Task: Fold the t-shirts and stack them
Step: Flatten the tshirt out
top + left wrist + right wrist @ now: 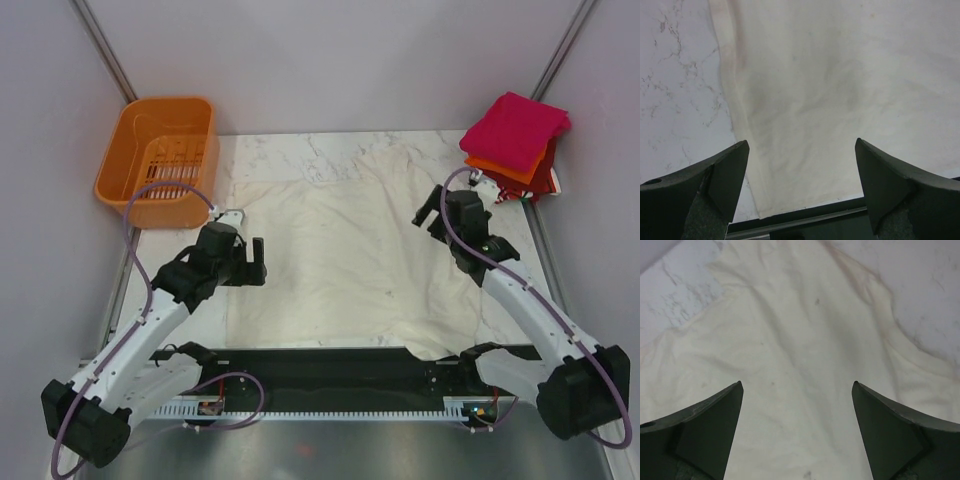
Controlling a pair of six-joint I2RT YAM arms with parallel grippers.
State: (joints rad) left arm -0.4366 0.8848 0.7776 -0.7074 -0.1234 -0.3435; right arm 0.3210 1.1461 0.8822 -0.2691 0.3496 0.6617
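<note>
The marble desk [270,150] holds a cream t-shirt [350,260] spread in the middle. Folded t-shirts [515,135] pile upper right, bottom ones mostly hidden. An orange basket [160,150] sits upper left. The left gripper [256,262] and right gripper [430,210] hang open, empty.

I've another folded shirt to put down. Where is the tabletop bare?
Bare white marble tabletop shows along the far edge, between the orange slotted plastic basket and the stack of folded pink, orange and dark red shirts, and in a strip left of the large cream-white t-shirt, which crowds the middle.
</note>
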